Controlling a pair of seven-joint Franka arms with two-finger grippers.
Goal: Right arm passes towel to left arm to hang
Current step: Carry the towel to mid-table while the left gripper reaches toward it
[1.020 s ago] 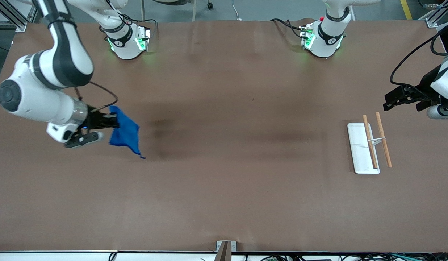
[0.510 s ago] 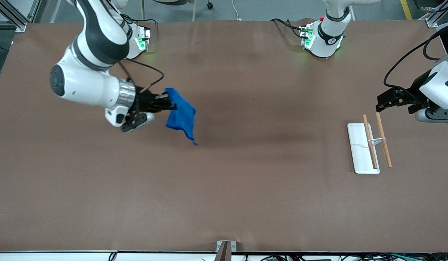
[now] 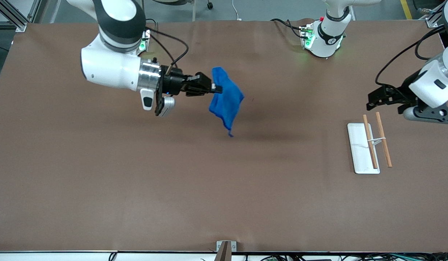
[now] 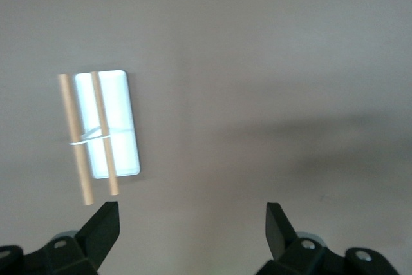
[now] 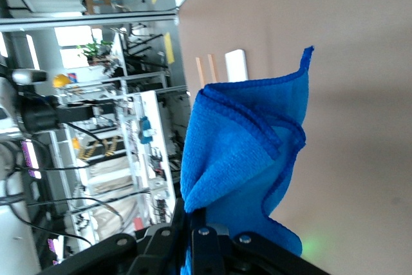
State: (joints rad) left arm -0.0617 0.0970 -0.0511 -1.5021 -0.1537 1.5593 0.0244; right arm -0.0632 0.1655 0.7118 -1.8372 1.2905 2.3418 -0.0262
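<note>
The left gripper point(image 4: 192, 216) hangs over bare brown table point(image 4: 257, 62), fingers point(image 4: 103, 223) spread wide. At six o'clock from it stands a white-based rack point(image 4: 119, 104) with two wooden rails point(image 4: 74, 140).

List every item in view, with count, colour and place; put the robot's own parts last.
towel: one, bright blue, hanging in the air from the right gripper, over the middle of the table.
white tray: one, white, flat on the table toward the left arm's end.
wooden rods: two, light brown, side by side, joined by a thin white crosspiece; one lies over the tray, the other beside it.
table: one, brown surface, under everything.
right gripper: one, black, shut on the towel's upper edge, over the middle of the table.
left gripper: one, black, open and holding nothing, in the air near the tray and rods.
</note>
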